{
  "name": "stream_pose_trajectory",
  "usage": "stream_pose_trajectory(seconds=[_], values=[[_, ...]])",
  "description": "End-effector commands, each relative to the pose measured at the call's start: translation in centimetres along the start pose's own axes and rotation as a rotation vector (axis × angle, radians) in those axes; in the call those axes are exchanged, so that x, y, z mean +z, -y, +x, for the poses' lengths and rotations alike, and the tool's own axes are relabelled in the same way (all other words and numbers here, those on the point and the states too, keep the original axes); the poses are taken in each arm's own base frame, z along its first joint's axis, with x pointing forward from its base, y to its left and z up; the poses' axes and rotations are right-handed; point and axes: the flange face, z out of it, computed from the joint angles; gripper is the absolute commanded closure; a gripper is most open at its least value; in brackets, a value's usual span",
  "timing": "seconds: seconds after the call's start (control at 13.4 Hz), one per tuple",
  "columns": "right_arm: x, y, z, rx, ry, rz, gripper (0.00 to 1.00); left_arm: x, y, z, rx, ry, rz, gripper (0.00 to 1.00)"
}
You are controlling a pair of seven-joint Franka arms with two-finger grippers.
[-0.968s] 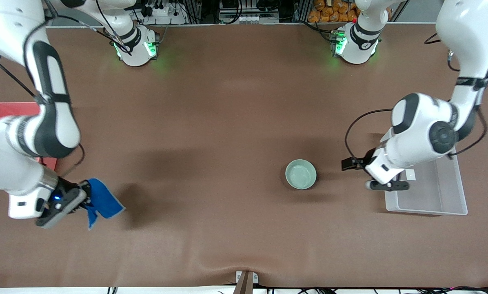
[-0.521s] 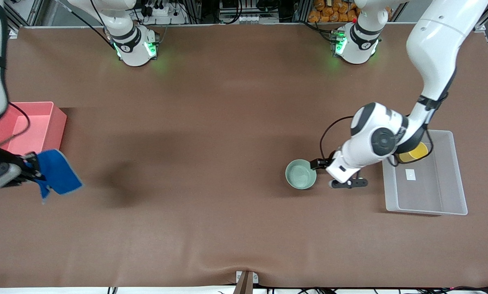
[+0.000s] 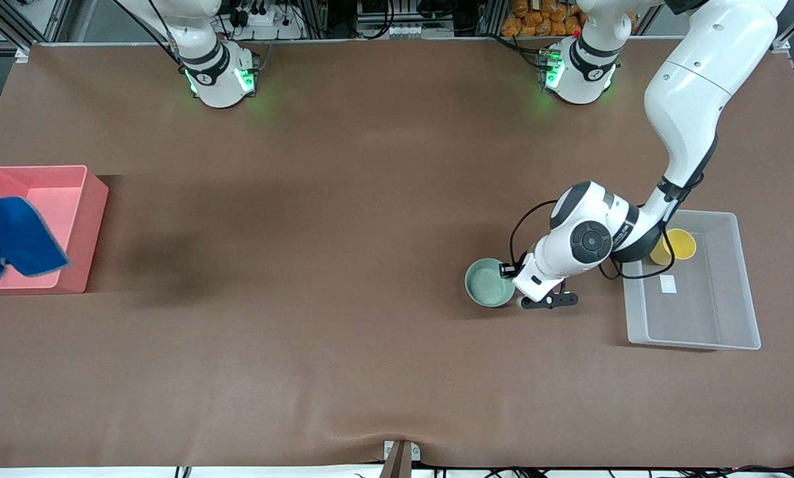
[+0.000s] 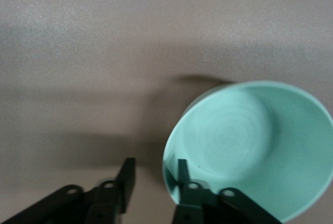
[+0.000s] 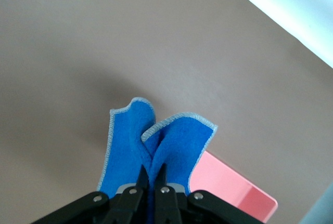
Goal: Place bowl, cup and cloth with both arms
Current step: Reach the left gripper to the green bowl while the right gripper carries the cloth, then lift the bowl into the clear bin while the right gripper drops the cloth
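Left gripper (image 4: 153, 182), jaws parted astride the bowl (image 3: 489, 283) rim, may tip it on closing. Right gripper (image 5: 151, 182) pinches the cloth (image 3: 17, 238), high beside the pink bin (image 3: 85, 192); early release drapes its wall.

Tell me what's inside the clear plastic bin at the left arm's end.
The clear plastic bin holds the small yellow cup, upright in a corner farthest from the front camera, and a small white tag on its floor. The left arm covers part of that corner.

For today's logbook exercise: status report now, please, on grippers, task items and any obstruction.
Left gripper open, straddling the bowl rim. Right gripper shut on the cloth, beside the pink bin. Cup in the clear tray. No obstruction seen.
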Motion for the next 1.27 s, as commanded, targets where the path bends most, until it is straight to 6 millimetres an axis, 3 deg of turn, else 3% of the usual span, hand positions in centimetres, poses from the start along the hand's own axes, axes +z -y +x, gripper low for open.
stream_pose_trajectory(seconds=[0.0, 0.15, 0.3, 0.45, 0.6, 0.74, 0.89, 1.04, 1.19], values=[[0.2, -2.7, -5.4, 0.008, 0.020, 0.005, 1.00, 0.0, -0.4, 0.4, -0.007, -0.018, 0.012, 1.00], [1.2, -5.5, -9.6, 0.081, 0.033, 0.015, 1.00, -1.0, 0.9, 1.1, -0.020, -0.031, 0.015, 1.00], [3.0, -8.2, -14.0, 0.157, 0.047, 0.032, 1.00, -3.7, 3.2, 2.2, -0.045, -0.071, 0.023, 1.00], [4.0, -9.7, -16.8, 0.174, 0.053, 0.039, 1.00, -6.8, 5.0, 2.9, -0.048, -0.119, 0.033, 1.00], [6.3, -10.9, -19.2, 0.209, 0.060, 0.047, 1.00, -11.1, 7.6, 3.4, -0.032, -0.154, 0.073, 1.00], [9.3, -11.0, -21.0, 0.200, 0.059, 0.061, 1.00, -15.1, 11.5, 4.1, -0.003, -0.197, 0.094, 1.00], [12.1, -10.4, -22.7, 0.224, 0.066, 0.099, 1.00, -17.6, 15.7, 4.3, 0.063, -0.197, 0.131, 1.00], [14.2, -9.6, -22.9, 0.222, 0.065, 0.097, 1.00, -18.5, 22.2, 5.0, 0.139, -0.182, 0.151, 1.00], [15.1, -9.1, -22.4, 0.215, 0.061, 0.092, 1.00, -19.7, 28.0, 5.4, 0.198, -0.186, 0.163, 1.00]])
